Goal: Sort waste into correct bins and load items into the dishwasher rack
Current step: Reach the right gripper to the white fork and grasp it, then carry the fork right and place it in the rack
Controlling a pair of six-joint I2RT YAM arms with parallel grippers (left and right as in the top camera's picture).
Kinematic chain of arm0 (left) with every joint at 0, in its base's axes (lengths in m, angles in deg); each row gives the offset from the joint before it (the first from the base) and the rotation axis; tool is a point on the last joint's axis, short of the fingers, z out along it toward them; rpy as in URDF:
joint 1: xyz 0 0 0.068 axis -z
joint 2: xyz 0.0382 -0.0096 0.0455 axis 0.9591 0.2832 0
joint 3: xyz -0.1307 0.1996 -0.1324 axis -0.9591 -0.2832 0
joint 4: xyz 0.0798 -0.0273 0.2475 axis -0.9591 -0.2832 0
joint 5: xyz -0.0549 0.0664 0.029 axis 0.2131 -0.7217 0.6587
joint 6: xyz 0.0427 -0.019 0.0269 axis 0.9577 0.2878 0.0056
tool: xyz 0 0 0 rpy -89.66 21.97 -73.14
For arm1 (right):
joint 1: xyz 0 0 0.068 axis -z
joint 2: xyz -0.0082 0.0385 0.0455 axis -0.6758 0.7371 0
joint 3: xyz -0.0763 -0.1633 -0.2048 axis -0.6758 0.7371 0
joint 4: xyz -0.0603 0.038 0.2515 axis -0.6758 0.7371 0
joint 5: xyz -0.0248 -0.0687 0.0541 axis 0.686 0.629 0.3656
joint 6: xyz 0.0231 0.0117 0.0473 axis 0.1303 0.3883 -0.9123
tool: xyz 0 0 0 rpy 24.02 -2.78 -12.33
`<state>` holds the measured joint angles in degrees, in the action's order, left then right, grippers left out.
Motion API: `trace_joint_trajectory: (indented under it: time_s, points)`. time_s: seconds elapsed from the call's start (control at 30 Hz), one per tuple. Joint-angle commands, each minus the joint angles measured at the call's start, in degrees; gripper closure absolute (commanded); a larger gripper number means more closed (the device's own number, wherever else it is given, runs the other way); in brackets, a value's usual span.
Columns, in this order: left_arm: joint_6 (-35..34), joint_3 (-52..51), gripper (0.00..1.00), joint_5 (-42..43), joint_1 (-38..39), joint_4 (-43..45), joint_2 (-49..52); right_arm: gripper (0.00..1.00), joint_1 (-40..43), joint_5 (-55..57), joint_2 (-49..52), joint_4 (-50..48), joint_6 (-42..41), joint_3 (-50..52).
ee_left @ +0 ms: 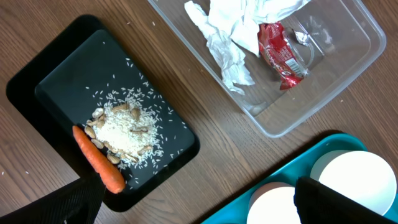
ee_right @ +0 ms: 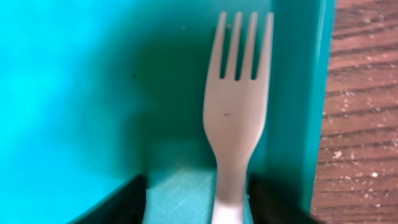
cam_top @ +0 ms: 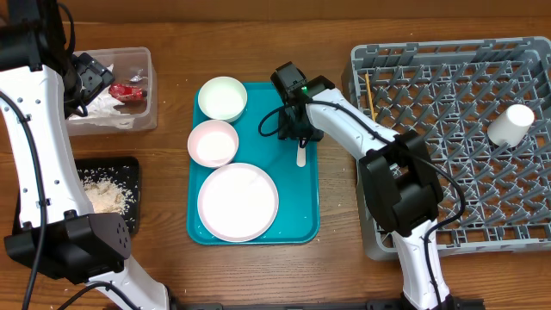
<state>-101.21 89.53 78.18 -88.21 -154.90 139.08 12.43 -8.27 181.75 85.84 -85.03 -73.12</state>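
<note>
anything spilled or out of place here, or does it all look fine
Minor things only. Loose rice grains are scattered across the black tray. A few pale crumbs dot the wooden table beside the teal tray. The white cup seems to lie on its side in the dishwasher rack.

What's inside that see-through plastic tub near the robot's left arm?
A crumpled white napkin and a small red wrapper lie in the clear tub. Anything beneath the napkin is covered, so I can't tell.
</note>
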Motion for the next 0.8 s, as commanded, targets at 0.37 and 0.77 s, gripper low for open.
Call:
trace_joint_trajectory:
  time_s: [0.37, 0.77]
  points:
    - [-1.2, 0.4, 0.00, -0.8, 0.1, -0.1, -0.1, 0.96, -2.1, -2.8, 0.9, 0.7, -1.2, -0.1]
    - [-1.2, 0.4, 0.00, -0.8, 0.1, -0.1, -0.1, 0.96, 7.3, -4.3, -12.7, 12.9, 6.9, -11.4]
